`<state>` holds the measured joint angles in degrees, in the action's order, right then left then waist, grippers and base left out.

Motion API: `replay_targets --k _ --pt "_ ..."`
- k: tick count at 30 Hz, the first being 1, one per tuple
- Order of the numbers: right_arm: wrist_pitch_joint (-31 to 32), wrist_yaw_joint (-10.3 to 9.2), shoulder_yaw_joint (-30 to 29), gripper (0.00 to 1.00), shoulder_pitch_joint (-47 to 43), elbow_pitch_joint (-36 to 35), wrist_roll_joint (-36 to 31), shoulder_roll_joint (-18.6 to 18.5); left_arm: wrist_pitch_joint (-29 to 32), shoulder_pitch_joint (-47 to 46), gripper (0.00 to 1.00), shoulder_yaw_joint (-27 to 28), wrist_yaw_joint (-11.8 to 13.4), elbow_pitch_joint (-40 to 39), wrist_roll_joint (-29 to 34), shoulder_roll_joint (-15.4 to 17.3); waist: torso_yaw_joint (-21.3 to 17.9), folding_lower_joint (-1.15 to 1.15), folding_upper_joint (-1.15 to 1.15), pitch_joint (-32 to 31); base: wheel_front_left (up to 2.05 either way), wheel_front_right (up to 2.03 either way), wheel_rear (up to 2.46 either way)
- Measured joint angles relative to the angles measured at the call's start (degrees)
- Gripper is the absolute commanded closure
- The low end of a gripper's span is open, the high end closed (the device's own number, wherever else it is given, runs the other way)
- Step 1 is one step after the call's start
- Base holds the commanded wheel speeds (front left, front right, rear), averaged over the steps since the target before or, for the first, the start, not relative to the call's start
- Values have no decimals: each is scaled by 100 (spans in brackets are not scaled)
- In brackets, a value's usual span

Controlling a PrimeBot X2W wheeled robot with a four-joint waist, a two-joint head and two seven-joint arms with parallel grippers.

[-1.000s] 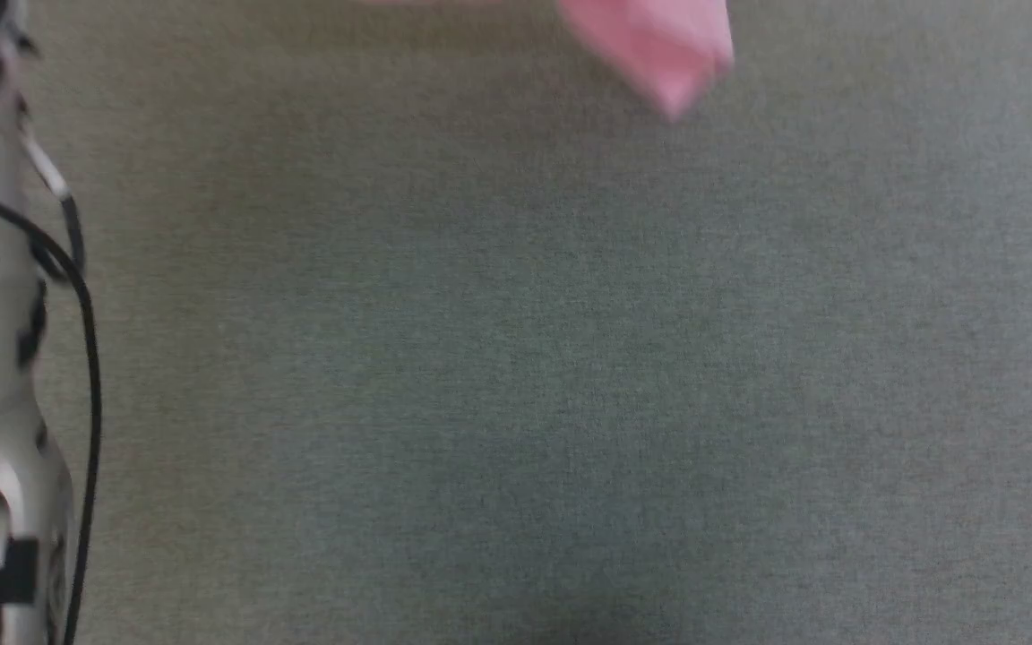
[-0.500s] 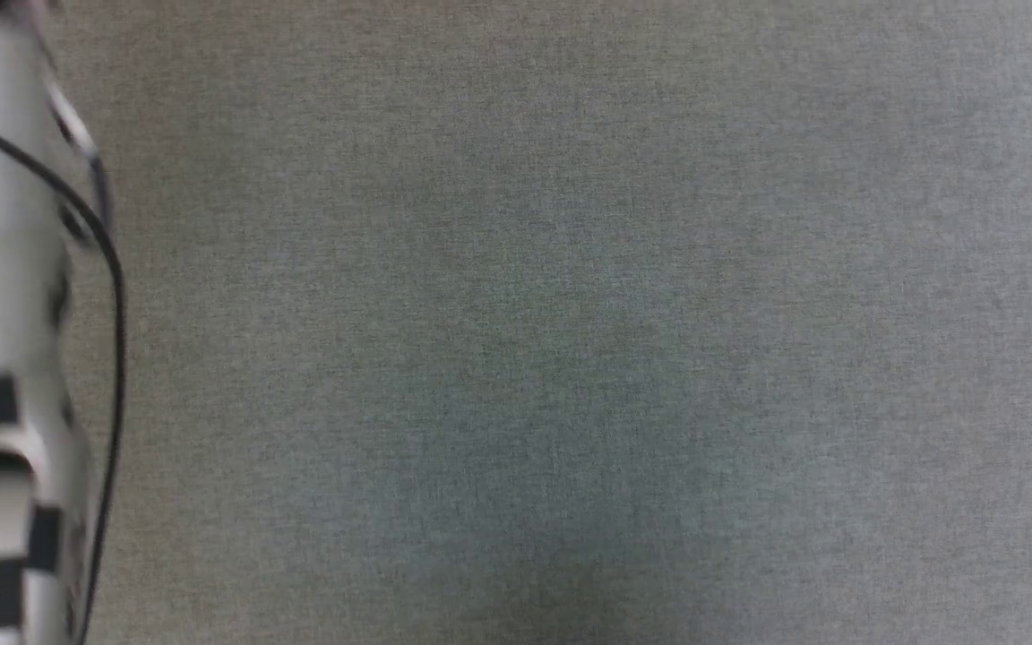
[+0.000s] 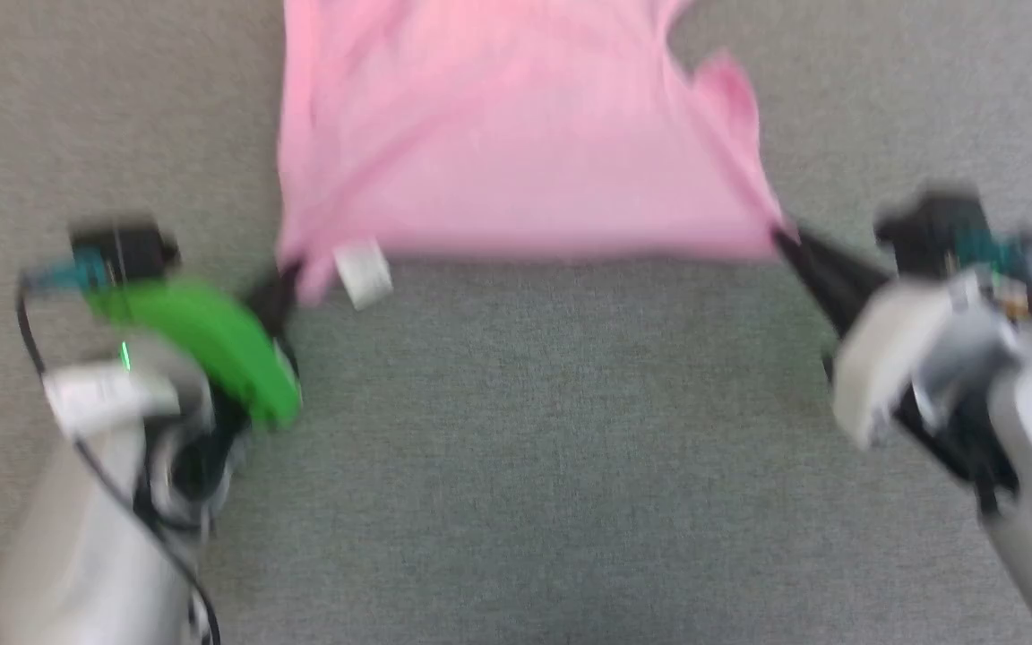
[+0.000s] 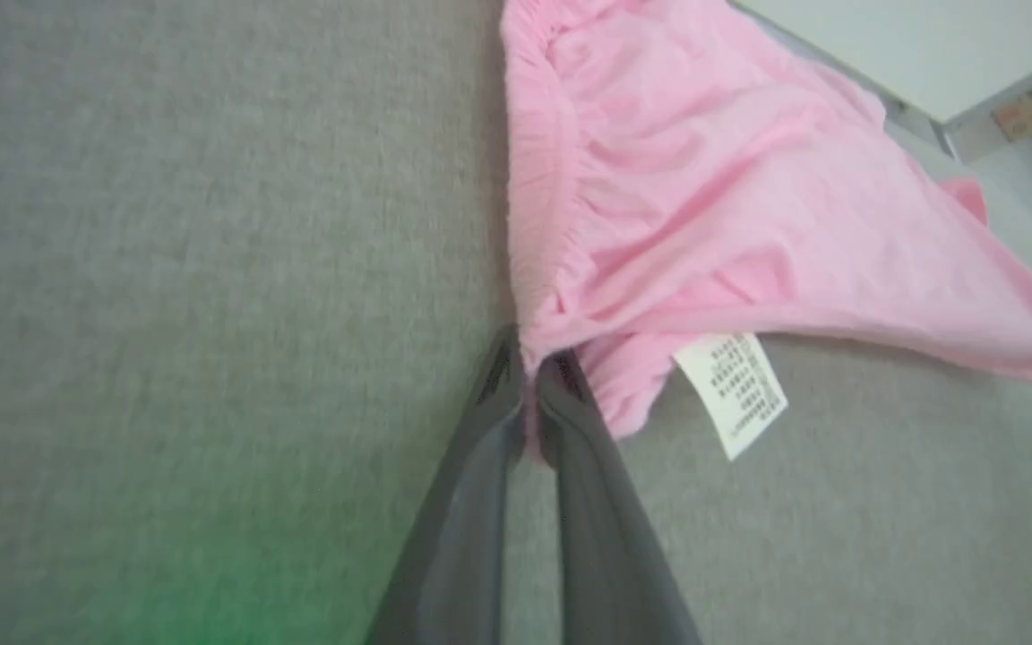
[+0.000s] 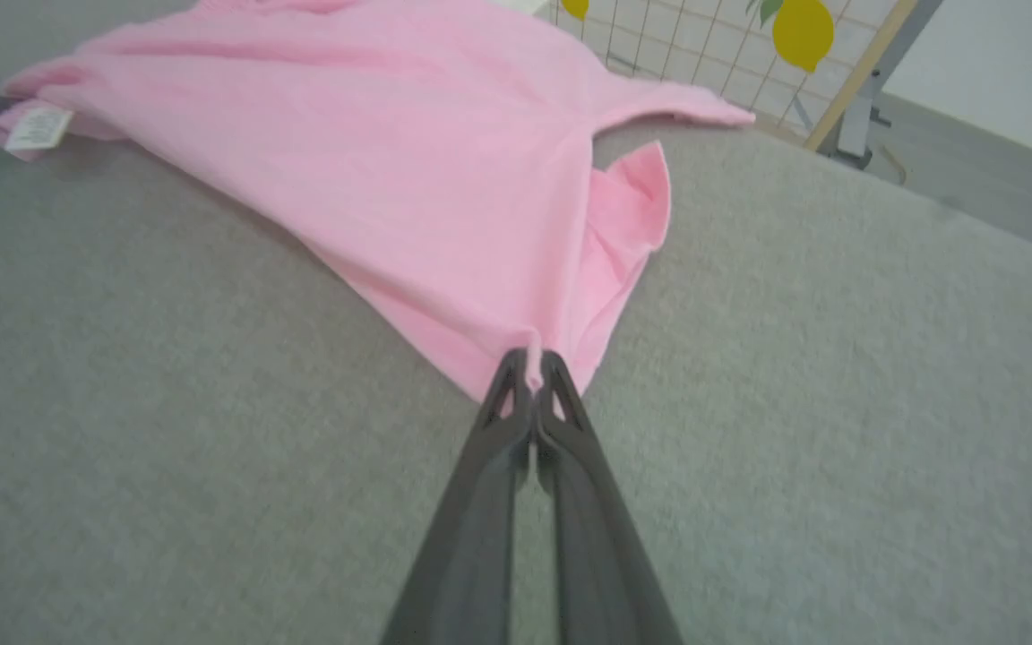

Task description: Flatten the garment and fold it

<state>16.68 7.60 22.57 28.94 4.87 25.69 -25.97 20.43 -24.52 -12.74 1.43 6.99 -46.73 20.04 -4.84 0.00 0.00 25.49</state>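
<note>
The light pink garment [image 3: 516, 152] is spread across the grey cloth surface [image 3: 534, 448], its near edge pulled taut between both grippers. My left gripper [image 3: 288, 273] is shut on the near left corner, beside the white label [image 3: 362, 271]. In the left wrist view the fingers pinch the gathered edge [image 4: 529, 358] of the garment [image 4: 704, 206], the label [image 4: 733, 391] hanging just right of them. My right gripper [image 3: 780, 235] is shut on the near right corner. The right wrist view has that gripper [image 5: 529, 363] pinching a point of the garment [image 5: 408, 152], a small flap [image 5: 628, 202] standing beside it.
A wire grid panel with yellow lemon shapes [image 5: 803, 31] and a wooden post [image 5: 865, 72] stand beyond the far edge of the surface. A pale wall or board [image 4: 910, 45] lies past the surface in the left wrist view. Bare grey surface lies between me and the garment.
The head view has shifted a lot: earlier it held bare surface and a forearm at left; now both grippers and the stretched garment are in it. The picture is motion-blurred.
</note>
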Motion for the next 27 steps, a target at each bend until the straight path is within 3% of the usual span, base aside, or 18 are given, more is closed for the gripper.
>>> replay_targets --k 8,14,17,22,27 --pt "925 1 -873 100 -2141 -1265 -237 24 510 2117 100 -118 476 -1535 -214 263 84 0 0 -666 0 0 0" --pt "2031 1 -1557 100 -3644 -2097 -313 323 855 3203 100 -148 901 -2488 -270 458 186 0 0 -1052 0 0 0" --pt "2586 0 -1859 100 -4260 -2502 -241 572 954 3633 100 -137 972 -2904 -435 527 272 0 0 -1127 0 0 0" --pt "2652 0 -2243 100 -4453 -3126 -392 757 904 3771 100 -115 931 -3301 -569 497 416 0 0 -1132 0 0 0" --pt "2179 0 -2299 100 -3754 -3204 -700 651 681 3198 100 -236 753 -3115 -501 271 547 0 0 -1056 0 0 0"
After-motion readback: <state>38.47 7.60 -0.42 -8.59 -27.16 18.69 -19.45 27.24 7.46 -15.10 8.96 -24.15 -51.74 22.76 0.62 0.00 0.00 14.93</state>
